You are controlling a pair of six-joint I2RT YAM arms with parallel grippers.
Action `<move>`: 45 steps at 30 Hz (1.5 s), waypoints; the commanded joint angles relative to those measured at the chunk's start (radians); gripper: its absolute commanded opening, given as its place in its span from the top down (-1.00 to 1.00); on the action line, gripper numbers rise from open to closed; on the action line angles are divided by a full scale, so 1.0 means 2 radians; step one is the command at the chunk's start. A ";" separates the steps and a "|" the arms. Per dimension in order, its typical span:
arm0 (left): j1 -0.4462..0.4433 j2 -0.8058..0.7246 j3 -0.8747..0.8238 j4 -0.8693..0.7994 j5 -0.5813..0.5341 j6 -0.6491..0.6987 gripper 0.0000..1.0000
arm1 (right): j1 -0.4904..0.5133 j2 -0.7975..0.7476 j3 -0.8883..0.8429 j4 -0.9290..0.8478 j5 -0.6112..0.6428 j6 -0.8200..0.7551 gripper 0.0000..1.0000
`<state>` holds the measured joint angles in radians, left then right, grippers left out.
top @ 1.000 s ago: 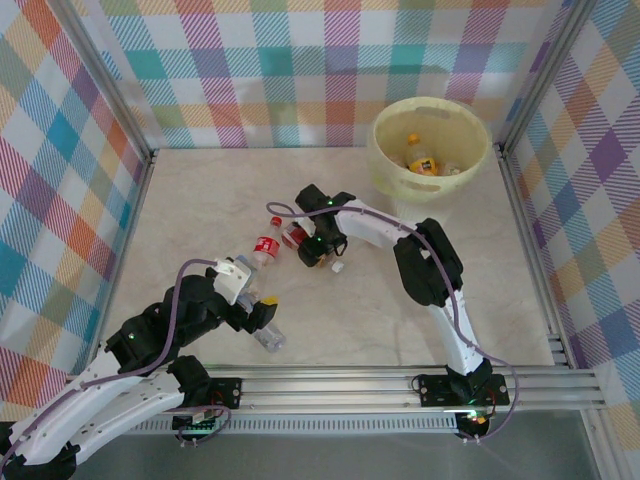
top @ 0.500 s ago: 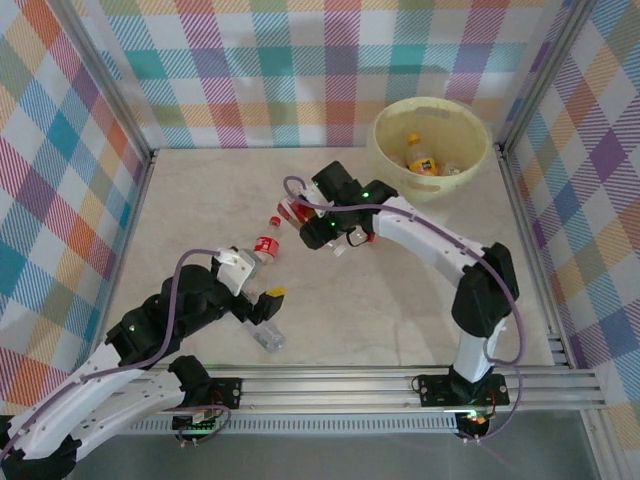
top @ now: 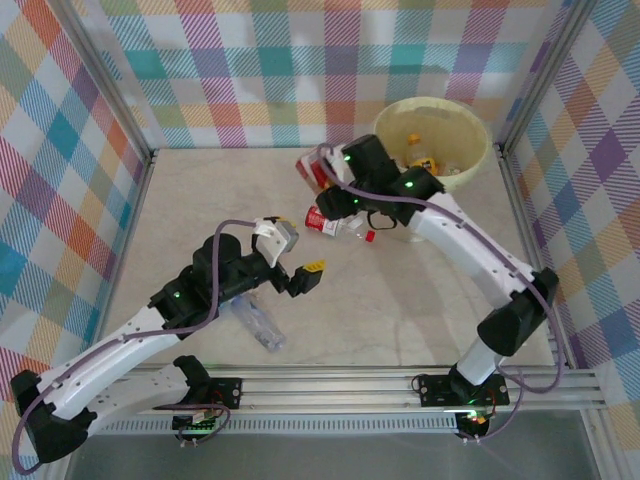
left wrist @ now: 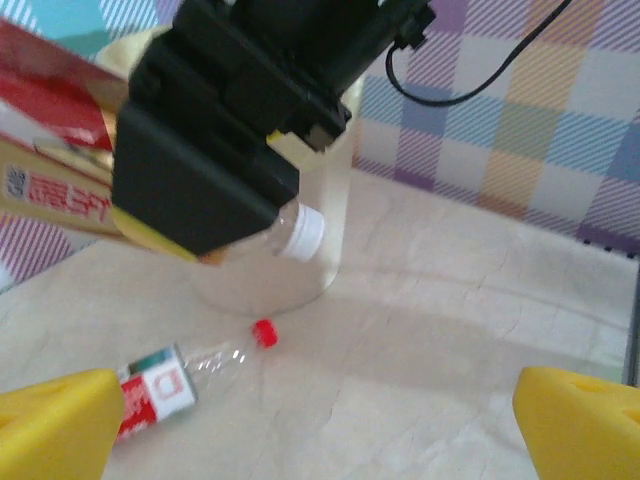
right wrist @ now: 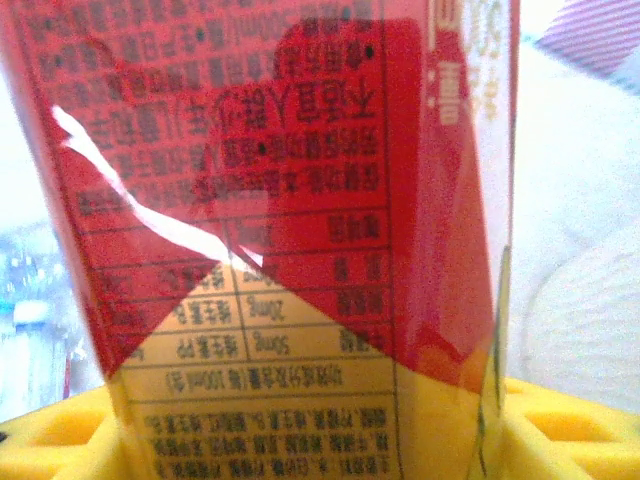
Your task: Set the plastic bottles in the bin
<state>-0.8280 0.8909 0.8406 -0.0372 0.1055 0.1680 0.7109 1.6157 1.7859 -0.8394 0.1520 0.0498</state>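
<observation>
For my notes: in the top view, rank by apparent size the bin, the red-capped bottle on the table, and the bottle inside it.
1. bin
2. red-capped bottle
3. bottle inside the bin, partly hidden, so less certain

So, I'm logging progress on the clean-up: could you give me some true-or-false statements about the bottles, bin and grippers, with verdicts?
The right gripper holds a red drink carton. True.
The left gripper grips a bottle. False: it is open and empty.
The bin is empty. False: an orange-labelled bottle lies inside.
A red-capped bottle lies on the table. True.
</observation>
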 commanded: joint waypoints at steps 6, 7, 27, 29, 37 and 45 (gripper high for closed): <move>0.009 0.052 -0.032 0.193 0.069 -0.057 -1.00 | -0.050 -0.053 0.027 0.019 0.080 0.016 -0.31; 0.009 0.057 -0.039 0.208 0.074 -0.067 -1.00 | -0.055 -0.055 0.028 0.024 0.091 0.014 -0.30; 0.010 0.080 -0.060 0.196 0.097 -0.081 -1.00 | -0.209 0.090 0.191 -0.064 0.065 0.065 -0.30; 0.010 0.083 -0.059 0.192 0.097 -0.081 -1.00 | -0.215 0.110 0.202 -0.079 0.050 0.073 -0.30; 0.010 0.086 -0.056 0.178 0.097 -0.076 -1.00 | -0.229 0.151 0.205 -0.108 0.026 0.093 -0.29; 0.010 0.086 -0.054 0.172 0.097 -0.073 -1.00 | -0.244 0.155 0.198 -0.119 0.004 0.102 -0.57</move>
<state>-0.8154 1.0615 0.7223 0.3096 0.2798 0.0071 0.2295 1.9339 2.1593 -1.0573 0.1883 0.2390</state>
